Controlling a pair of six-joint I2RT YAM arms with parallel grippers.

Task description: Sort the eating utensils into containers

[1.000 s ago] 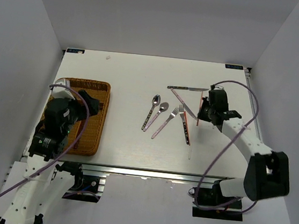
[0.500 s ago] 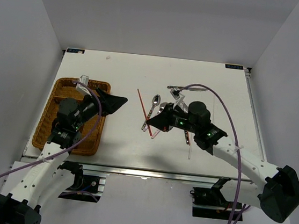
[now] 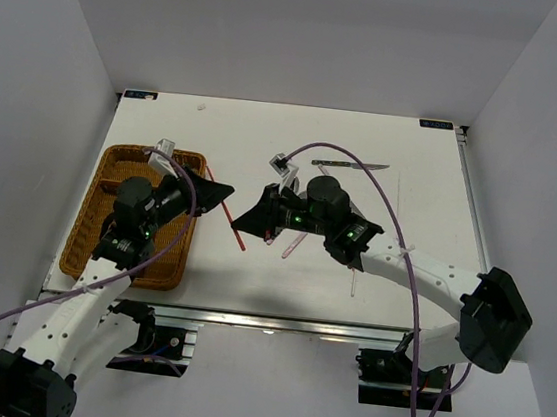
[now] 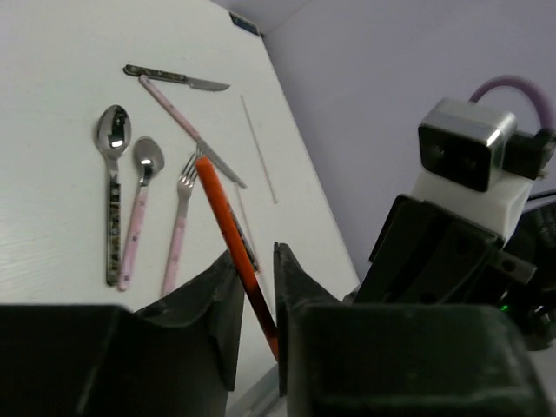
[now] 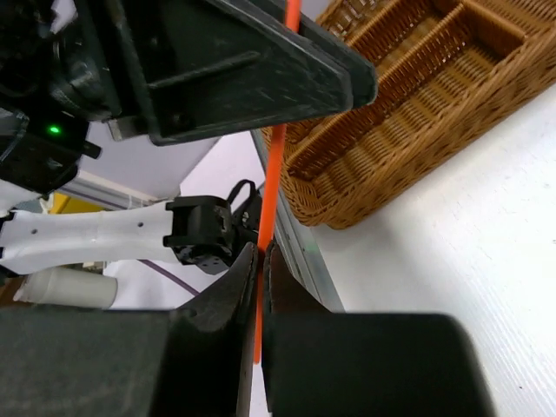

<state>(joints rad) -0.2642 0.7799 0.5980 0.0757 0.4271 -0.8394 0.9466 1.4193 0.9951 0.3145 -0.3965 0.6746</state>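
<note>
A red chopstick (image 3: 239, 235) hangs in the air between the two arms, just right of the wicker tray (image 3: 166, 271). My right gripper (image 3: 241, 220) is shut on it, pinching its shaft (image 5: 271, 187). My left gripper (image 4: 256, 256) has its jaws narrowed around the same chopstick (image 4: 221, 208), and a thin gap still shows on one side. Two spoons (image 4: 113, 139), a pink-handled fork (image 4: 182, 187), a dark-handled knife (image 4: 174, 78), a pink-handled knife (image 4: 187, 126) and a white chopstick (image 4: 259, 148) lie on the table.
The tray's compartments (image 5: 417, 113) lie below and beyond the chopstick in the right wrist view. The left gripper's black body (image 5: 243, 69) fills the top of that view. White walls close in the table on three sides.
The right arm has carried the red chopstick left towards the tray. The left gripper moved out from over the tray to meet it, and its jaws have narrowed from wide open.
</note>
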